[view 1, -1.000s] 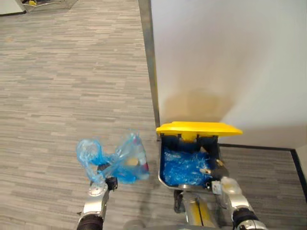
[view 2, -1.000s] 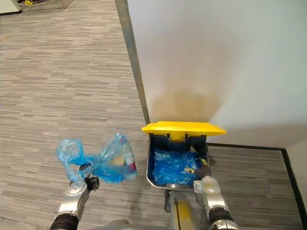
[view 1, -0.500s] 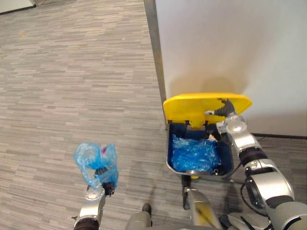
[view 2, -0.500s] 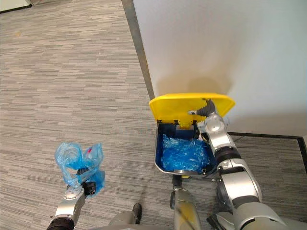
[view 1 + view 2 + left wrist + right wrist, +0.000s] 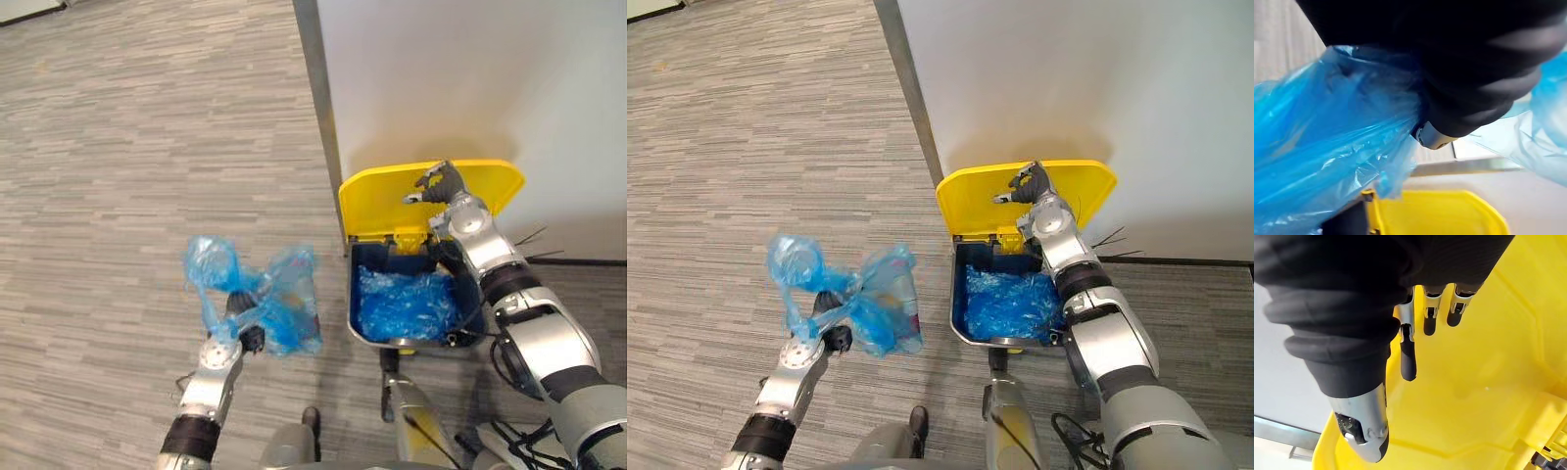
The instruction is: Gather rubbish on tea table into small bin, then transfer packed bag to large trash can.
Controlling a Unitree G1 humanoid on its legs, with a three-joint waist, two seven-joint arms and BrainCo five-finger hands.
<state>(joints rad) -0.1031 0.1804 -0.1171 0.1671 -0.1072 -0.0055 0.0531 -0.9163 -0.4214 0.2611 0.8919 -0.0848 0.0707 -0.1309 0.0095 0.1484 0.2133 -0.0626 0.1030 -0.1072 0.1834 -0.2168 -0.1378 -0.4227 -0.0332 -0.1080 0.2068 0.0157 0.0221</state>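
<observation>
Two hands share the job. The right hand [image 5: 441, 184], fingers straight and apart, presses the yellow lid [image 5: 382, 201] upright, leaving the large trash can [image 5: 352, 294] open where it stands on the floor [image 5: 118, 196] against the wall. The left hand [image 5: 235, 328] is clamped on the neck of the packed bag [image 5: 284, 299], hanging it just beside the can, likely ready to drop in. A crumpled blue liner [image 5: 407, 304] lines the can.

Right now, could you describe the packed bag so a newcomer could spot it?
Find the white wall and the open yellow-lidded trash can at its foot. Left of it, the left hand holds the bag above the floor: bunched translucent blue plastic, unlike the blue liner inside the can.
</observation>
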